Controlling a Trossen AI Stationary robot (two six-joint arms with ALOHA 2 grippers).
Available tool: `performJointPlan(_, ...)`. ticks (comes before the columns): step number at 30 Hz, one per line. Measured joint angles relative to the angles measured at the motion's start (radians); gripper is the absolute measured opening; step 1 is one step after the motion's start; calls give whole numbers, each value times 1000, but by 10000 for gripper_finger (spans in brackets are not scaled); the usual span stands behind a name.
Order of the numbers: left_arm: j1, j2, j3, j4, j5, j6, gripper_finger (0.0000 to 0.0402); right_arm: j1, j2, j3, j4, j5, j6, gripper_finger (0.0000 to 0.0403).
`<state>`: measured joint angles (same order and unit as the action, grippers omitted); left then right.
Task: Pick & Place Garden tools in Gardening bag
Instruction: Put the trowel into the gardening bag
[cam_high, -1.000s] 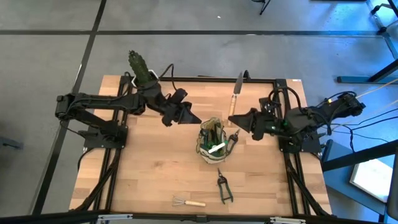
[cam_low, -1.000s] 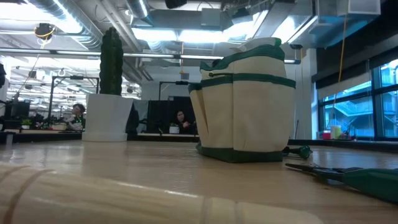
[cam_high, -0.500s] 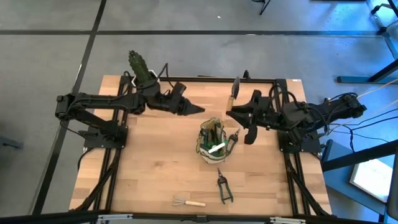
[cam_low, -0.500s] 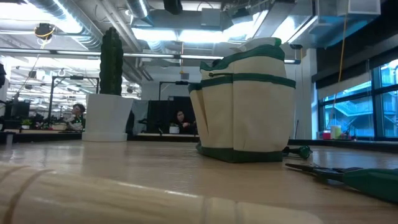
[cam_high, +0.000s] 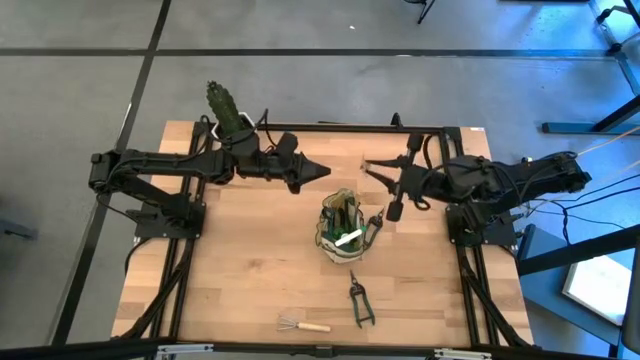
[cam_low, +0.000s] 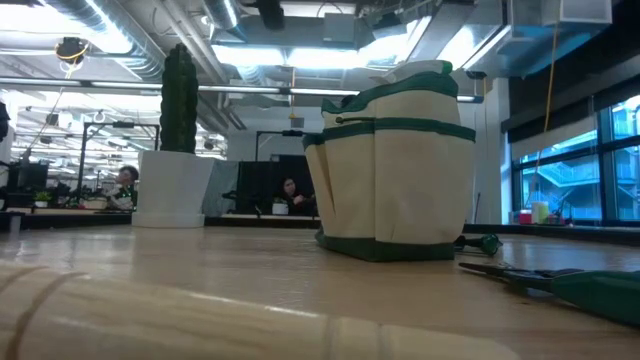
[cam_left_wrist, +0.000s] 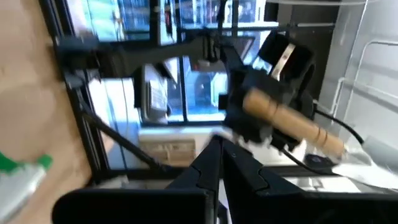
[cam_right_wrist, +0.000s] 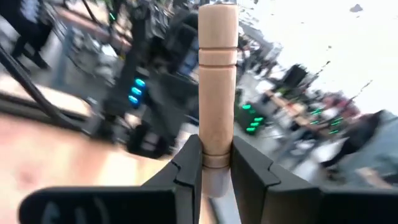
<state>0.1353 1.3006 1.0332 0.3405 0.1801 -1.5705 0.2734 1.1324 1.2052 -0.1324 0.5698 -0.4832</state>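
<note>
Wooden-handled trowel (cam_right_wrist: 217, 81) clamped in right gripper (cam_right_wrist: 216, 163)

A wooden-handled trowel (cam_right_wrist: 217, 74) stands clamped between the right gripper's fingers (cam_right_wrist: 186, 163). The cream-and-green gardening bag (cam_high: 343, 228) sits upright nearby, below them.

Gardening bag (cam_high: 343, 229) mid-table; bare board on its left.

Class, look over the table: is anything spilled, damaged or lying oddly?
Nothing stands out. The gardening bag stands upright, the shears and wire rake lie flat near the front edge, and the right gripper holds a wooden-handled tool firmly.
</note>
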Motion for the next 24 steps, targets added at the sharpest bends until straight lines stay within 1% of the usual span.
performJointPlan(3,-6,0,0,0,96,-60,10,-12,0,0,1,28,-174,62)
performJointPlan(5,-7,0,0,0,178,-113,11,-13,0,0,1,46,-348,62)
performJointPlan(9,-6,0,0,-1,263,-222,16,-7,28,0,0,124,-672,62)
performJointPlan(12,9,0,0,-1,328,-258,21,-1,60,0,1,167,-847,62)
performJointPlan(18,103,0,0,-8,407,-230,27,50,129,0,56,213,-1014,62)
performJointPlan(21,158,0,0,-9,521,-223,32,78,150,0,62,212,-1049,62)
performJointPlan(24,187,0,0,-45,602,-224,54,96,165,0,68,214,-1054,62)
